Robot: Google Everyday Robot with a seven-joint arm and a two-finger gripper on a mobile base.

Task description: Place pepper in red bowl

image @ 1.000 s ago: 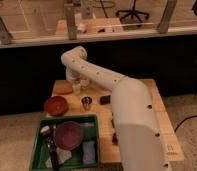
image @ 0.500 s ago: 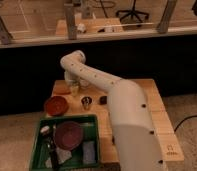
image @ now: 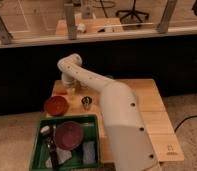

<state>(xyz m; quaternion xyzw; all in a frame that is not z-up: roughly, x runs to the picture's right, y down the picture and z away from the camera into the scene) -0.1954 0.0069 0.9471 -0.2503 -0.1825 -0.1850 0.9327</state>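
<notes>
The gripper point(image: 68, 86) hovers over the bench's point(image: 152, 102) far-left corner. Clenched or released, can't tell. The red bowl point(image: 56, 105) sits at seven o'clock from it. Can't make out the pepper.

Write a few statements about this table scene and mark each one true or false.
1. The red bowl stands left of the metal cup on the table. True.
2. The maroon bowl stands on the table beside the red bowl. False: it lies in the green bin.
3. The gripper is at the table's far left part, behind the red bowl. True.
4. The green bin is at the far edge of the table. False: it is nearest the camera, in front of the red bowl.
</notes>
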